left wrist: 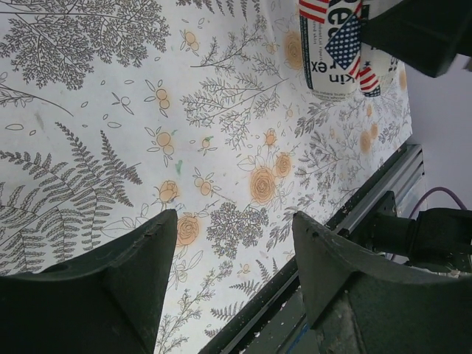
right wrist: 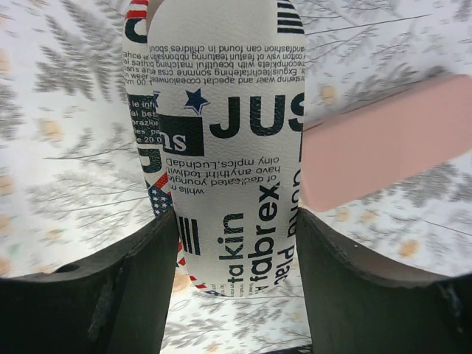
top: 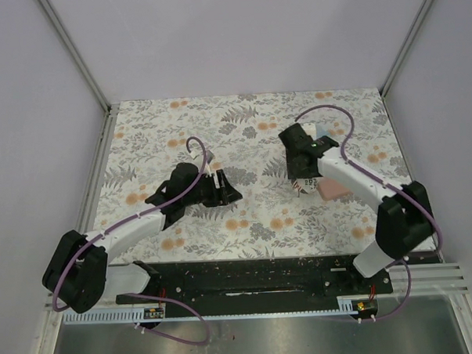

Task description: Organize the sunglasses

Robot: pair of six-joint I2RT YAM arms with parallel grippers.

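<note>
Plainly, neither pair of sunglasses shows in any of our views, so we cannot say where they lie; they may be shut inside a case or hidden under an arm, but that is only our guess. Starting at the near edge, just past the black base plate [top: 248, 277], our left gripper [left wrist: 234, 240] hangs over the floral tablecloth [left wrist: 110, 110] with its fingers spread and nothing between them. We judge it is parked there to keep out of the other arm's way, yet within reach of the middle of the table. Beyond it, toward the right, our right gripper [right wrist: 236, 221] straddles the flag-printed glasses case [right wrist: 221, 125], one finger against each long side, pinching it across its narrow width. That looks to us the sensible hold for a rounded oblong, since the long sides are where the fingers find purchase. The case hangs well off the cloth. Lower down, on its right, lies the pink oblong case [right wrist: 387, 136], slanting away, its rounded end on the cloth, well below the printed case. That neighbour is not in the way: it lies well below the fingers, and a shift or turn of the gripped case at this height would not nudge it. Farther off, the patterned cloth runs up to the pale walls [top: 238, 44].
</note>
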